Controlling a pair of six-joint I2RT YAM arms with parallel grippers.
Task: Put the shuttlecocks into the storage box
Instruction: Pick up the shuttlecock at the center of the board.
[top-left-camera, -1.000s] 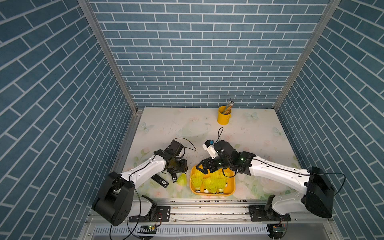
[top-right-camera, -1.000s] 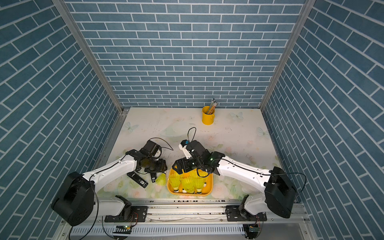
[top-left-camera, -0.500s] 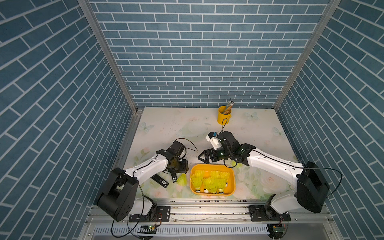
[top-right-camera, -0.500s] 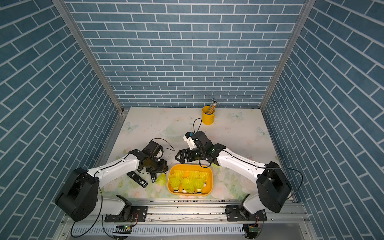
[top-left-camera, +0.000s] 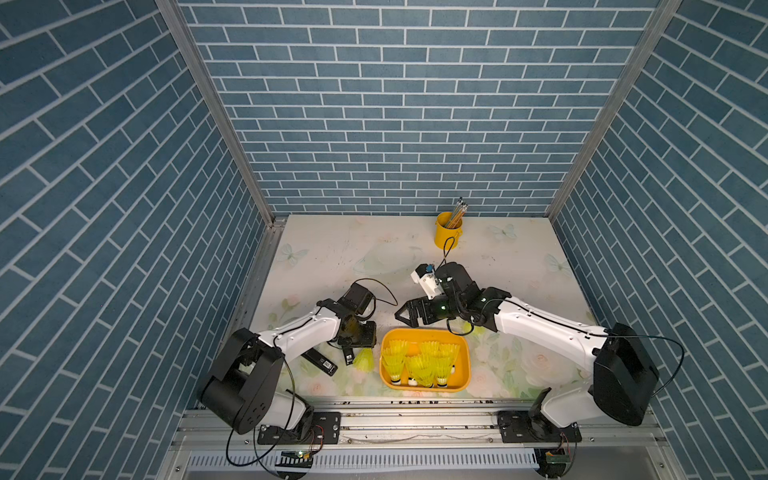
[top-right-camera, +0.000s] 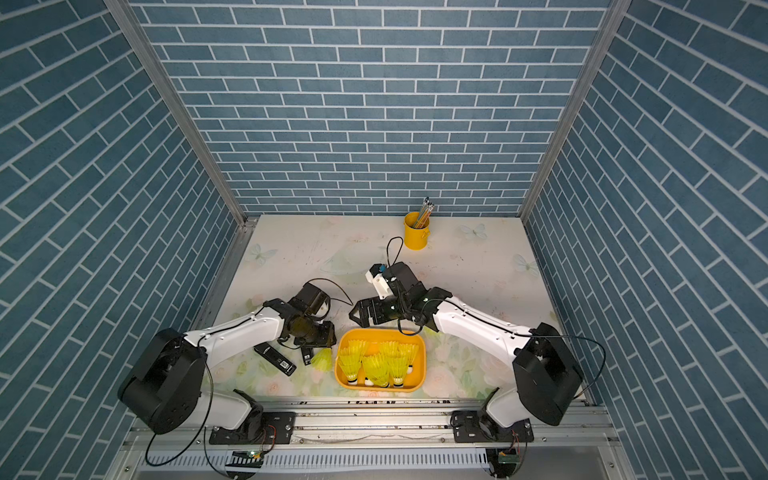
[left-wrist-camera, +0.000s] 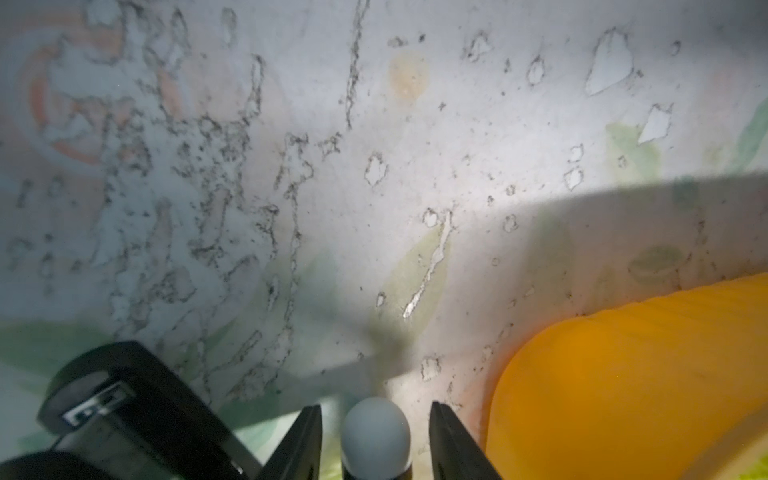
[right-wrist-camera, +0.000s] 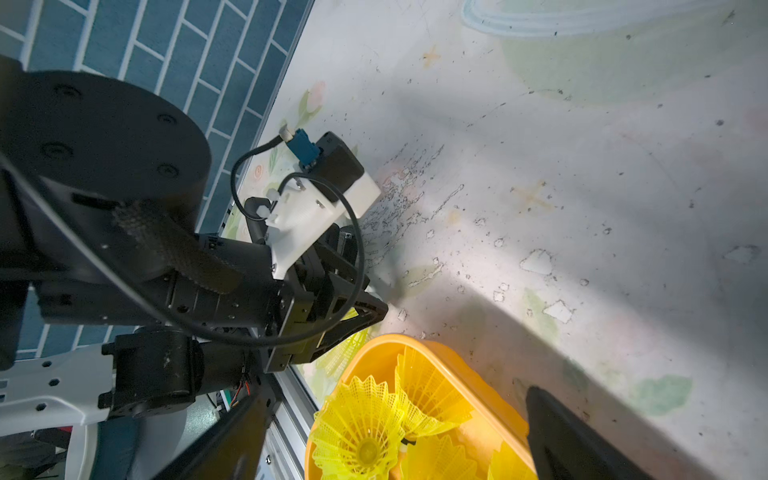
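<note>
The orange-yellow storage box (top-left-camera: 467, 358) (top-right-camera: 423, 354) sits at the table's front middle with several neon shuttlecocks (top-left-camera: 419, 366) (top-right-camera: 376, 366) (right-wrist-camera: 360, 432) standing in it. One loose shuttlecock (top-left-camera: 365, 360) (top-right-camera: 323, 359) lies on the table just left of the box. My left gripper (top-left-camera: 356, 352) (top-right-camera: 315, 351) (left-wrist-camera: 376, 419) is down over it. Its jaws stand on either side of the white tip (left-wrist-camera: 376, 432) with a small gap on each side. My right gripper (top-left-camera: 404, 319) (top-right-camera: 356, 316) (right-wrist-camera: 399, 399) hovers open and empty behind the box's far left corner.
A black bar-shaped device with a white label (top-left-camera: 319, 361) (top-right-camera: 276, 359) (left-wrist-camera: 116, 415) lies left of the loose shuttlecock, close to my left gripper. A yellow pencil cup (top-left-camera: 448, 230) (top-right-camera: 416, 232) stands at the back. The box wall (left-wrist-camera: 623, 374) is right beside my left jaws.
My right gripper has pulled back from over the box to behind its far left corner, jaws open. My left jaws have narrowed around the loose shuttlecock's tip; the left arm has hardly moved.
</note>
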